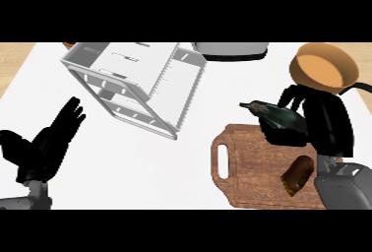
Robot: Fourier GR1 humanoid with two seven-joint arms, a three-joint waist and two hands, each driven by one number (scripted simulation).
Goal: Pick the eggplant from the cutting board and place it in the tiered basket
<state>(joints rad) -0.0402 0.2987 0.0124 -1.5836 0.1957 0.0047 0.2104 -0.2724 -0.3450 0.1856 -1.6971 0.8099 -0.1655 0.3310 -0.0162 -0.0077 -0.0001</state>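
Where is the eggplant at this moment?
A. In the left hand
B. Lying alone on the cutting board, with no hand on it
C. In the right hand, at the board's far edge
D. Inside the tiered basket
C: the right hand curls round the eggplant at the far edge of the cutting board, apart from the tiered basket; the left hand rests open at the left.

Below me a white tabletop (pixel 181 162) fills nearly all I see, plain and matte, lit brightly and evenly across its whole top. Its left edge runs on a slant, and beyond it lies a strip of tan wood (pixel 13 64) with a fine grain, widest at the far left corner. A grey appliance (pixel 229 50) sits at the far edge, cut off by my view.
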